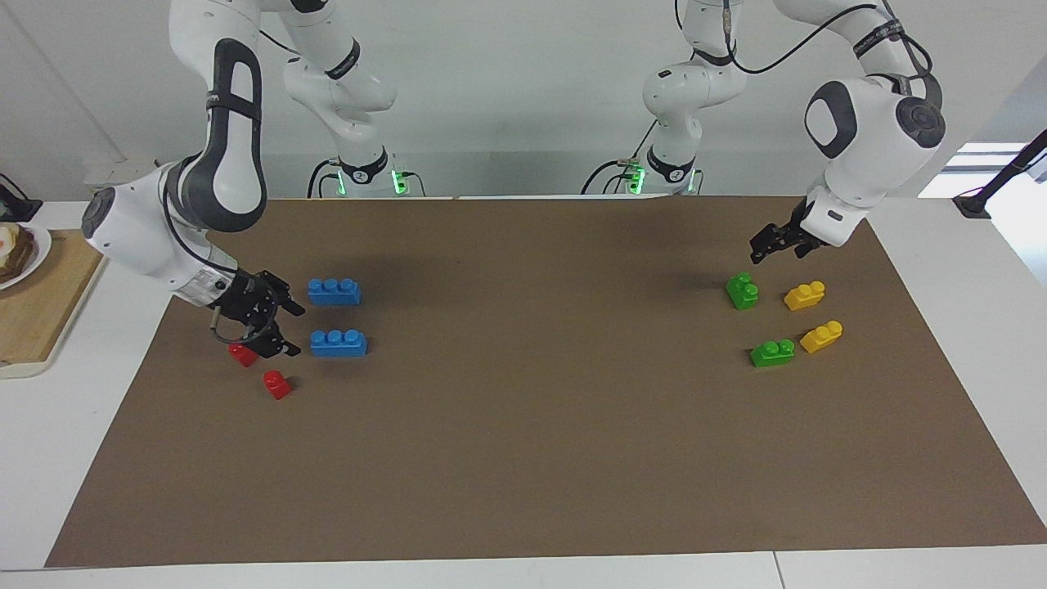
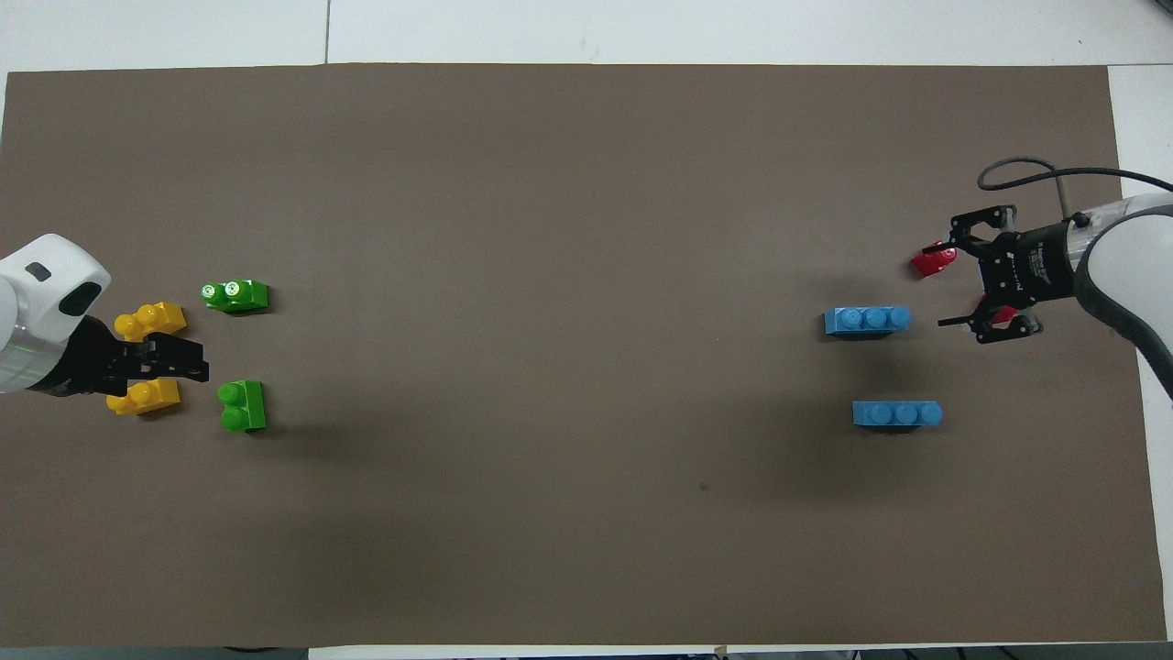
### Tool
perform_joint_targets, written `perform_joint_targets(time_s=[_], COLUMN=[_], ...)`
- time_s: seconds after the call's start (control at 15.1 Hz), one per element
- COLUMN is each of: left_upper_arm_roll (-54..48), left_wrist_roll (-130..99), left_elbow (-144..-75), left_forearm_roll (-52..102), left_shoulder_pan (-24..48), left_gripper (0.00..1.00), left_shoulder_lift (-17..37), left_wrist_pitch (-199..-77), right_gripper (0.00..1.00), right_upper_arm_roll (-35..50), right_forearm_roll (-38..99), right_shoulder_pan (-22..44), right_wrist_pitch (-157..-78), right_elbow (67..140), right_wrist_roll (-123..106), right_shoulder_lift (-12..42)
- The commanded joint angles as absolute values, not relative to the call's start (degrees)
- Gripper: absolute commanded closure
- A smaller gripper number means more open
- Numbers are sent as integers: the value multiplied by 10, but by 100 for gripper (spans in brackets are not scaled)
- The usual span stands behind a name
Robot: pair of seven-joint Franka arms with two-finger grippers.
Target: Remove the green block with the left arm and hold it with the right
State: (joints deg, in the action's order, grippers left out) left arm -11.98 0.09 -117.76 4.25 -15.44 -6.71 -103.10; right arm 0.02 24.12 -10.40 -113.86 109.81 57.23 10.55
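Now the green block (image 1: 743, 290) sits free on the tabletop (image 1: 532, 425) at the left arm's end, long axis running toward/away from the robots, w/ the left gripper (image 1: 773, 243) raised well above it, fingers spread, empty, while the right gripper (image 1: 274, 323) hangs spread, empty, beside a blue brick (image 1: 338, 343).
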Motion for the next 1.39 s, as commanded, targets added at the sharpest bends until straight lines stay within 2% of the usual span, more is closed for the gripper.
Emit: perform_joint_targets(time_s=[0.0,0.4,0.66,1.0,1.2,1.33], left_upper_arm_roll=[-121,-129,-109,-66,-60,-60], left_wrist_roll=[-4,-4,-67,-86,-84,-83], left_elbow=[-1115,-998,-1006,-997,-967,-918], left_forearm_roll=[45,12,13,9,4,5], left_shoulder_pan=[-157,-132,-78,-19,-15,-11], left_gripper=[0,0,0,0,0,0], left_shoulder_lift=[-71,-38,-43,-38,-23,1], left_wrist_pitch=[-962,-861,-877,-907,-898,-869], right_gripper=[5,5,3,2,2,2], right_upper_arm_roll=[7,6,11,12,12,12], right_forearm_roll=[173,92,65,40,32,27], right_shoulder_pan=[-116,-116,-108,-31,-10,-9], right_wrist_pitch=[-1084,-1005,-950,-919,-918,-910], right_elbow=[1030,952,918,918,918,918], right_wrist_roll=[557,264,121,47,45,42], right_shoulder_lift=[105,87,71,15,8,7])
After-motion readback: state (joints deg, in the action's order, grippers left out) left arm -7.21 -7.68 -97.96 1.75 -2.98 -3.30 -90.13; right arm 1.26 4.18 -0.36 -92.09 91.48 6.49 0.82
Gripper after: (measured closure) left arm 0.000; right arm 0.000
